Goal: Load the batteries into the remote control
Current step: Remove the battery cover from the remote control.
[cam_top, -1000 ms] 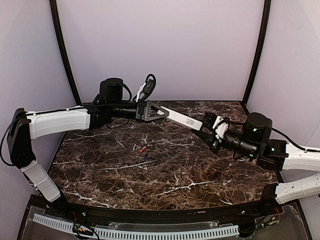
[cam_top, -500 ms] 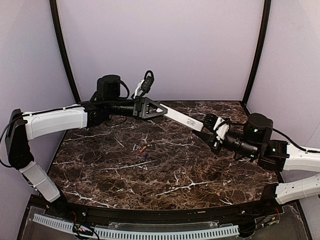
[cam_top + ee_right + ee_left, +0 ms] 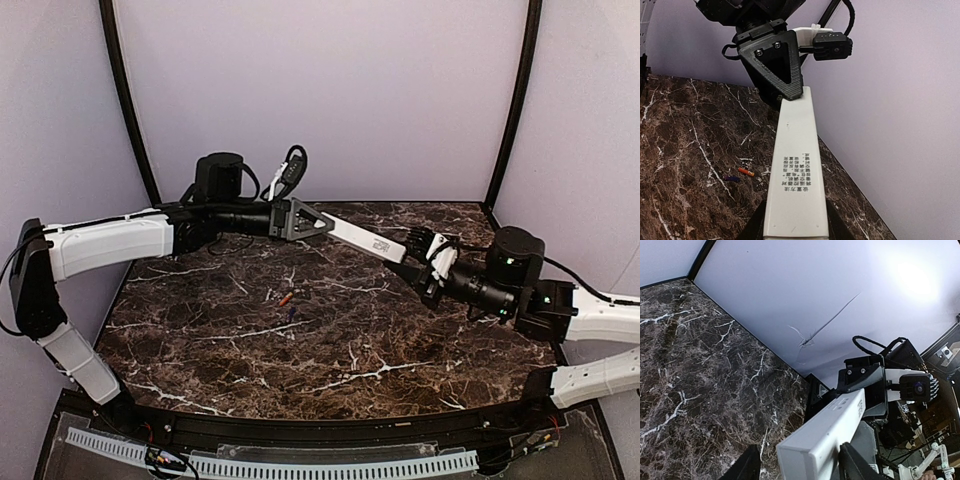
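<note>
Left end effector [image 3: 322, 223], right end effector [image 3: 416, 257] — remote control [image 3: 365, 240] between.

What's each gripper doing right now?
Left gripper: open around the remote control.
Right gripper: shut on the remote control's other end.

Soft, even light fills my overhead view. Shadows lie faint on the dark brown, white-veined marble bench [image 3: 400, 350], and the black frame posts [image 3: 125, 100] bow slightly (lens bend). My left wrist camera catches blown-out glare on the pale lilac wall [image 3: 912, 275], and the slim white remote control bar [image 3: 825, 440] blurs up close. My right wrist view stays crisp.
</note>
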Tool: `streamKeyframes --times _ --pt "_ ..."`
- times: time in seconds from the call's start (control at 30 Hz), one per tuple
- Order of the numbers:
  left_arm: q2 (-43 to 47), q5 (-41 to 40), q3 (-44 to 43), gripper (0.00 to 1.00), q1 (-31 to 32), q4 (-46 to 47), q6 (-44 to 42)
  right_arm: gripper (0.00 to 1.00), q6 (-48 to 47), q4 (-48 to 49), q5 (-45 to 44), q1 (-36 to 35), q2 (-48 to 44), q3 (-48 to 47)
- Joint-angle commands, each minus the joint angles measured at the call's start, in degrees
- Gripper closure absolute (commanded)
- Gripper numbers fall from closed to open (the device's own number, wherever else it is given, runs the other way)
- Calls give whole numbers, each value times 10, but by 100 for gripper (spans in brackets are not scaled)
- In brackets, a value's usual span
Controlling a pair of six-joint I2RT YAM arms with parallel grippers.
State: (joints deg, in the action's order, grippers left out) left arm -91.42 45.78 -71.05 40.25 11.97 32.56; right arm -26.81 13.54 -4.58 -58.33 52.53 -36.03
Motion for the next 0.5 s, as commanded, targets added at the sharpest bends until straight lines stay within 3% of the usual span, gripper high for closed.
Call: streamKeyframes --times 0.0,0.47 --pt "31 -45 -8 45 -5 -57 -40 100 19 22 -1 -3 6 -27" --pt "50 -79 -15 41 -5 -94 -66 100 23 5 -15 -3 22 -35"
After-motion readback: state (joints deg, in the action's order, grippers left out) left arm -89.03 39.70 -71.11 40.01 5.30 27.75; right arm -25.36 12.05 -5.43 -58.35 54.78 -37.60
